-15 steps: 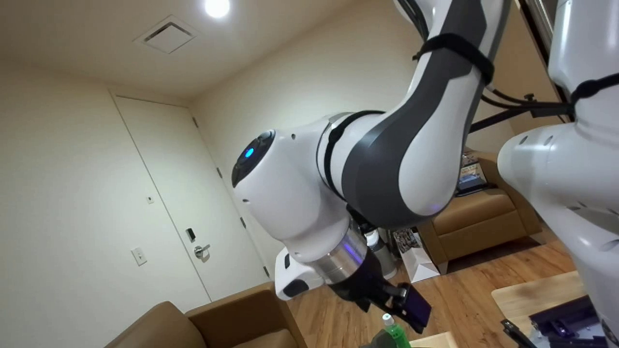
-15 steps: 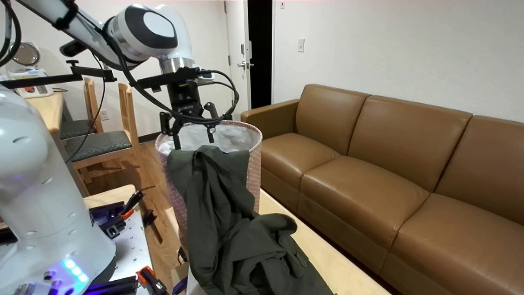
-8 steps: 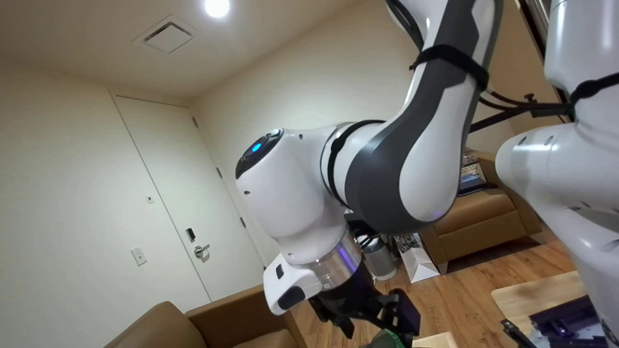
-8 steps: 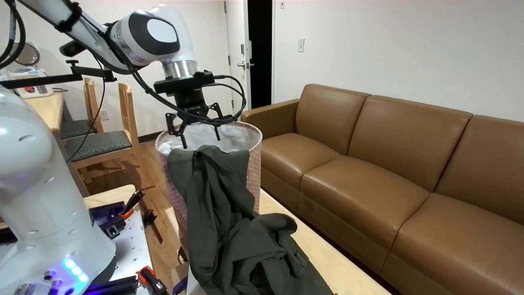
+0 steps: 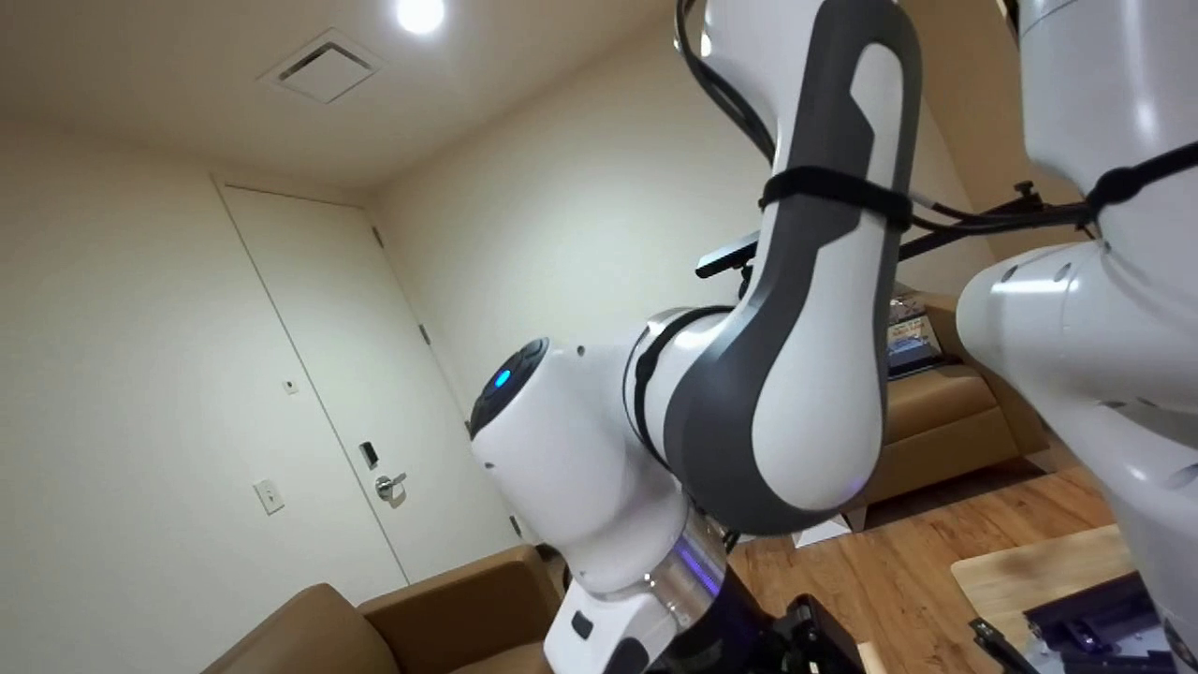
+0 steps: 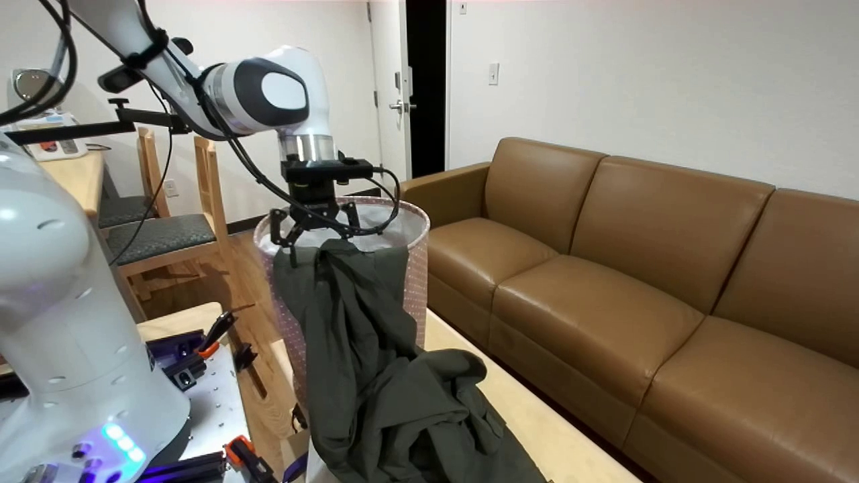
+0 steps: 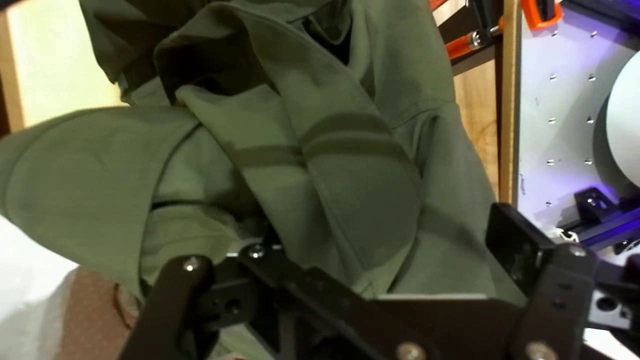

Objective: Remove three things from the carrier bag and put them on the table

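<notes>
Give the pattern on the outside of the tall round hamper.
Small pale dots on dusty pink; the hamper shows it best in an exterior view.

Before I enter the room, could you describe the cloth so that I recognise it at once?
Find the long brown sofa, then the pale table along its front. A tall bag stands there, with the cloth hanging over its rim. Unlike the pink, dotted bag, the cloth is plain dark green.

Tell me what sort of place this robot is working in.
Probably a lounge or sitting room; whether in a home or an office, I can't tell. A long brown sofa runs along the wall, and padded wooden chairs stand by a light-wood table in the background.
</notes>
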